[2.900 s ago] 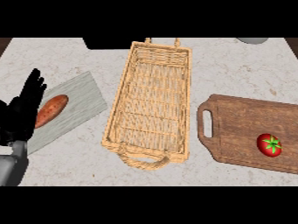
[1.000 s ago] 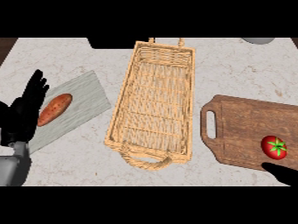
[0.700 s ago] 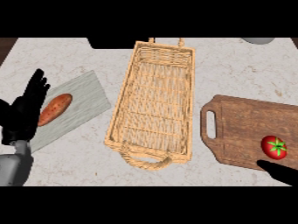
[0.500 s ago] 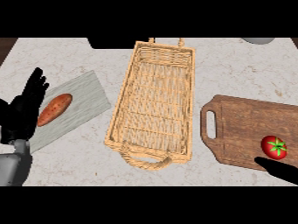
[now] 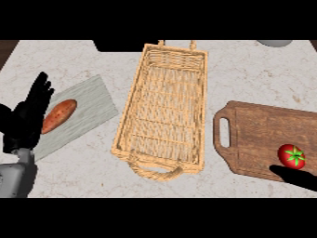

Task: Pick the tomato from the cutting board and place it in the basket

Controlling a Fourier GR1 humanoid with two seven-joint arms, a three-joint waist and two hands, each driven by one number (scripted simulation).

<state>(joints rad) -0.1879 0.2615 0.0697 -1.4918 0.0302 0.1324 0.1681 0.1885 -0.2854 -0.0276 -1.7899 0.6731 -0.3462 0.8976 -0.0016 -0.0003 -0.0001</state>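
A red tomato (image 5: 292,155) with a green stem lies near the right end of the brown wooden cutting board (image 5: 257,135). Only part of my right hand (image 5: 298,177) shows at the lower right corner, a dark finger lying on the board just below the tomato and apart from it. The long wicker basket (image 5: 164,109) stands in the middle of the counter with nothing in it. At the left, my left hand (image 5: 23,118) rests open, fingers up.
A grey mat (image 5: 85,109) at the left holds an orange sweet potato (image 5: 58,116) beside my left hand. A dark object (image 5: 120,45) and a grey round thing (image 5: 277,42) sit at the counter's far edge.
My right hand has come up from the lower right edge onto the board, closer to the tomato. The tomato, basket and left hand have not moved.
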